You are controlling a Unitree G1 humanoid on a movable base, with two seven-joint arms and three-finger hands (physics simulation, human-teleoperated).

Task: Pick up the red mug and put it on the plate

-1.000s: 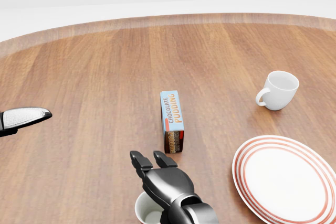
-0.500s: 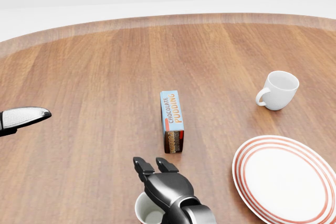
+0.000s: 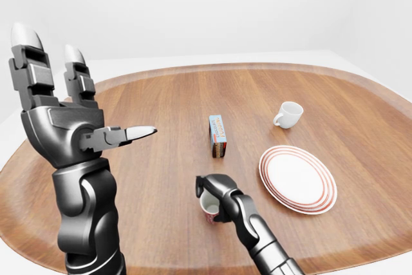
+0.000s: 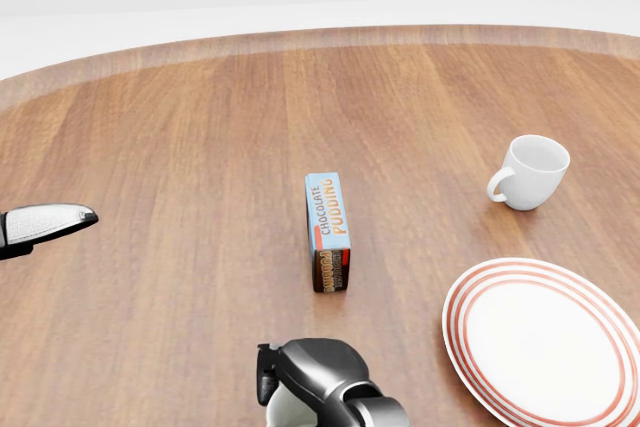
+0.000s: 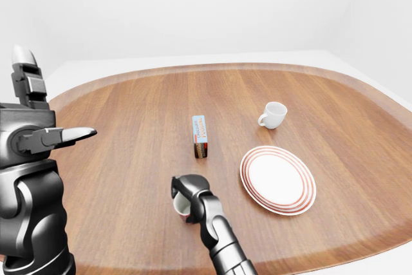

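Right hand: the right hand (image 3: 217,192) is curled over the mug's mouth, fingers bent down around the rim, seemingly clasping it; how firm the hold is I cannot tell.
Red mug: the red mug (image 3: 210,208) stands low in the left-eye view, near the desk's bottom edge, mostly covered by the hand; only a pale inside and a sliver of red wall show.
How it will handle: likely stiff and hard, light enough for three fingers, and smooth-walled, so it may slip under a loose pinch. A hard knock could chip it, I would guess.
Where to hold: rim and upper wall look like the natural grip from above. The handle does not show, so I cannot say which way it points.
Plate: the plate (image 3: 325,192), white with red rings, lies to the right of the mug, apart from it, with nothing on it.
Pudding box: a chocolate pudding box (image 4: 328,229) stands above the mug in the head view, near but not touching.
White cup: a white cup (image 4: 532,172) sits above the plate, handle to the view's left.
Left hand: the left hand (image 3: 61,115) is raised high at the left, fingers spread, holding nothing.
Desk: the wooden desk (image 3: 154,107) carries everything.
Risk: a tilted carry could let the mug slide out.
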